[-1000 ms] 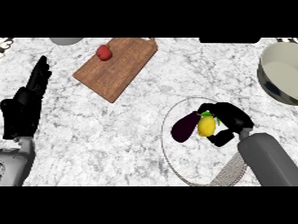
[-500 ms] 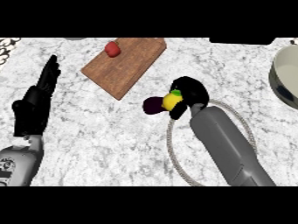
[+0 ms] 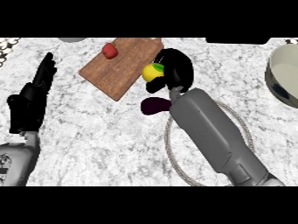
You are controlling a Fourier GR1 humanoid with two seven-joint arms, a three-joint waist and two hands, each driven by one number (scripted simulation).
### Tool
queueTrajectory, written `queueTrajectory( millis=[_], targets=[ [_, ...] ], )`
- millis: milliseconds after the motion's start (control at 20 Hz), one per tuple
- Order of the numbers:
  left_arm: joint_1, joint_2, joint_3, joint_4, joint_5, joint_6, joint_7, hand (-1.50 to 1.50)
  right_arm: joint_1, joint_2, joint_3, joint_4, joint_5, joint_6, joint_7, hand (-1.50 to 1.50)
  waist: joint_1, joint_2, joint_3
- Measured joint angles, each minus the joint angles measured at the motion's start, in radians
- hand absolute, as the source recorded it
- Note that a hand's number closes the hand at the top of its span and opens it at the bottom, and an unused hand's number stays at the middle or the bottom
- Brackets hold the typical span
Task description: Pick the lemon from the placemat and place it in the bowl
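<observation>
Lifted clear of the round placemat (image 3: pixel 177 175), the lemon (image 3: pixel 153 71) now rides in the right hand (image 3: pixel 175 70), whose fingers curl around it, over the near edge of the wooden cutting board (image 3: pixel 122 65); a second ago hand and fruit sat low on the mat. A dark purple eggplant (image 3: pixel 154 105) lies at the mat's rim, beside the forearm. With the pick done, the carry remains: the metal bowl (image 3: pixel 293 76) stands well apart at the right edge. The left hand (image 3: pixel 32 103) rests open at the left, fingers straight. A red fruit (image 3: pixel 110 50) sits on the board.
</observation>
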Motion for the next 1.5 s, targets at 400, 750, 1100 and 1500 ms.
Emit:
queueTrajectory(
  millis=[400, 750, 1100, 1500],
  targets=[
    [0.049, 0.008, 0.024, -0.035, 0.0, -0.004, 0.007, 0.0, -0.03, -0.051, -0.023, -0.081, 0.179, -0.122, 0.189, 1.5, -0.033, -0.006, 0.0],
    [0.072, -0.006, 0.023, -0.065, -0.013, -0.003, 0.011, 0.0, 0.044, -0.161, -0.121, -0.165, 0.22, -0.16, 0.186, 1.5, -0.036, -0.004, 0.0],
    [0.066, -0.029, 0.017, -0.064, -0.037, 0.006, 0.013, 0.0, 0.132, -0.295, -0.264, -0.175, 0.154, -0.23, 0.041, 1.5, -0.035, -0.001, 0.0],
    [0.044, -0.034, 0.035, -0.033, -0.031, -0.015, -0.008, 0.0, 0.169, -0.449, -0.422, -0.001, 0.057, -0.302, -0.225, 1.5, -0.024, 0.005, 0.001]
  ],
)
